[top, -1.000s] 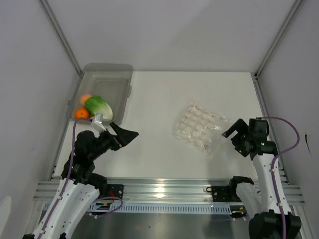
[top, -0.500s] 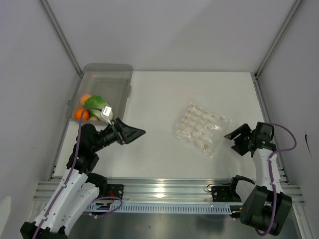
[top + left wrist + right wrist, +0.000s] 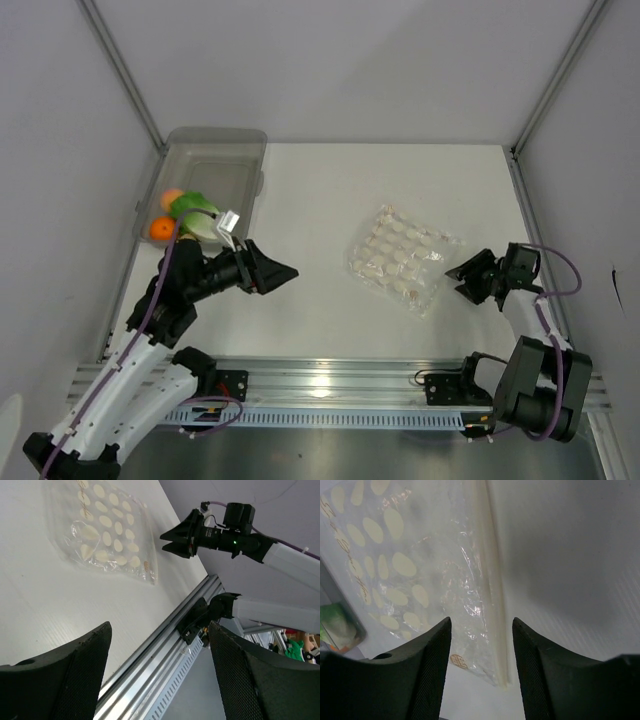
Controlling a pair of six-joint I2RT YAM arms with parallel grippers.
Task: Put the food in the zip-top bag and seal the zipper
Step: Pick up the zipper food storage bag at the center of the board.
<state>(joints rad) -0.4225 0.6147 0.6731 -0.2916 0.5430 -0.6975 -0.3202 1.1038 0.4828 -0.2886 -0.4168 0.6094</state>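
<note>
The food lies in a translucent grey bin (image 3: 214, 160) at the far left: a green lettuce head (image 3: 196, 210) with two small orange fruits (image 3: 163, 228) beside it. The clear zip-top bag (image 3: 400, 256), printed with pale ovals, lies flat and empty mid-table. My left gripper (image 3: 288, 272) hovers open between bin and bag, pointing at the bag (image 3: 107, 535); nothing is between its fingers (image 3: 80, 670). My right gripper (image 3: 456, 271) stands open just right of the bag, its jaws lined up with the white zipper strip (image 3: 492, 595) at the bag's edge (image 3: 420, 570), not touching it.
Grey side walls and slanted metal posts enclose the table. An aluminium rail (image 3: 320, 385) with both arm bases runs along the near edge. The bin's near corner and the lettuce (image 3: 337, 625) show faintly behind the bag in the right wrist view.
My left gripper swung right toward the bag and narrowed slightly. My right arm dropped low beside the bag's right edge and its jaws narrowed.
</note>
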